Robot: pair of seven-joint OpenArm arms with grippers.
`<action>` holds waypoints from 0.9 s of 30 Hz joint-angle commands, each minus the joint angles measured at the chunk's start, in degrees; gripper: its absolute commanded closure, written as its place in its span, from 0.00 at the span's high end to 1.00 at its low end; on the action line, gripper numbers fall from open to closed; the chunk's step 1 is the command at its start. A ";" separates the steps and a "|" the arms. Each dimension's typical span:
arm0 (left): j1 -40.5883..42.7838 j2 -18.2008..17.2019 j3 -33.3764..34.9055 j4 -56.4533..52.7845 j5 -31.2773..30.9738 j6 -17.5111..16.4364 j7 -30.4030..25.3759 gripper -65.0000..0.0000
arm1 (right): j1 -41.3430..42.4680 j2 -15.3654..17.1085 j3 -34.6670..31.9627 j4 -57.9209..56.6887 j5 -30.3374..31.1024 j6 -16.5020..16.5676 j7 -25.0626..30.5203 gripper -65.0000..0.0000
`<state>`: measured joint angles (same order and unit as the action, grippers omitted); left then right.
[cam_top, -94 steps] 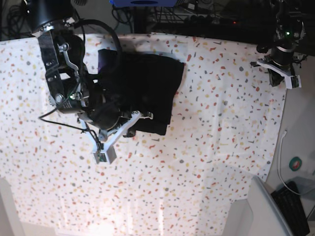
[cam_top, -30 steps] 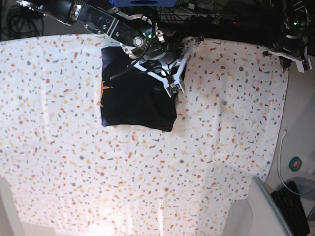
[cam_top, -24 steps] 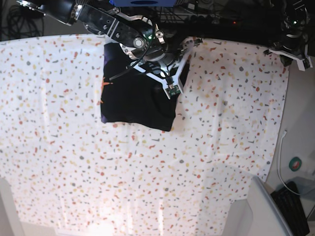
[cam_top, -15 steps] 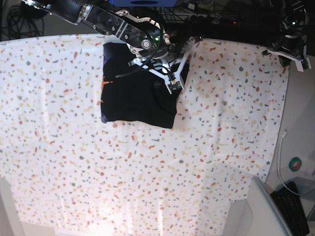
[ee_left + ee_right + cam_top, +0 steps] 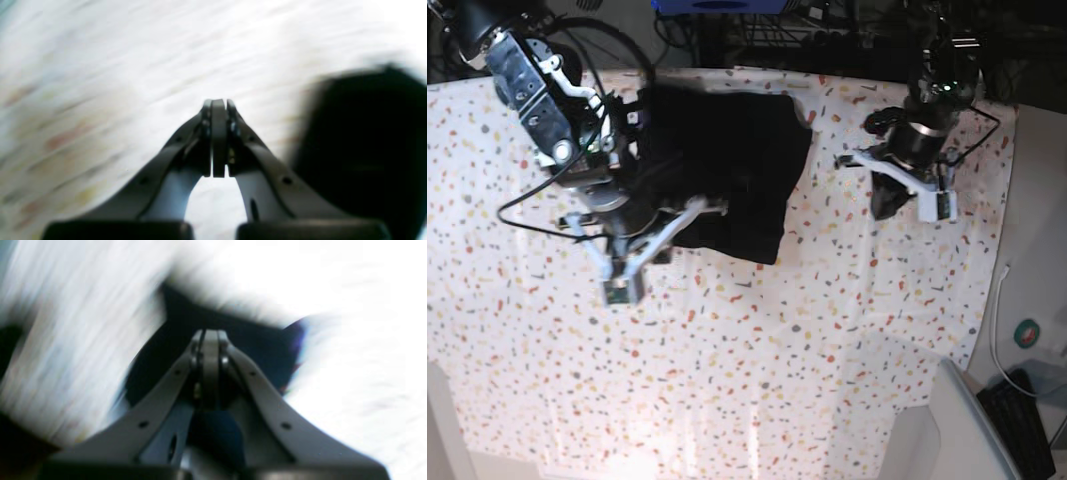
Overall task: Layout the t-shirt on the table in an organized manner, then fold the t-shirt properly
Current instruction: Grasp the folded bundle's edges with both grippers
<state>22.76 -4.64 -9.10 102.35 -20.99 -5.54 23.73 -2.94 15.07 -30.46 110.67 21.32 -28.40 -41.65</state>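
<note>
— Jaws first: what do we see?
— Both sets pressed together, pinching nothing. Our right gripper (image 5: 617,292) hangs over the speckled bench (image 5: 827,330) just off the t-shirt's (image 5: 727,170) near-left edge; our left gripper (image 5: 932,205) hovers above bare cloth, well apart.
— And the t-shirt?
— Folded into a dark, roughly square block at the bench's far edge, no clear long axis; wrist views are blurred.

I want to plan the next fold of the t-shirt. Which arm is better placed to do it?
Probably the right. The right gripper hangs at the near-left edge of the t-shirt, jaws shut, holding nothing. The left gripper, also shut, is over bare table, well apart from the shirt.
</note>
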 commanded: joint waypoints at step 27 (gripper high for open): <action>-16.48 2.40 22.60 -27.84 7.24 10.68 -1.62 0.00 | 3.86 -2.54 0.88 -14.54 0.52 0.23 3.80 0.00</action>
<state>6.55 -2.35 13.47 74.11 -13.58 5.39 21.82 0.14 12.88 -29.61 94.98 21.85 -28.73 -39.03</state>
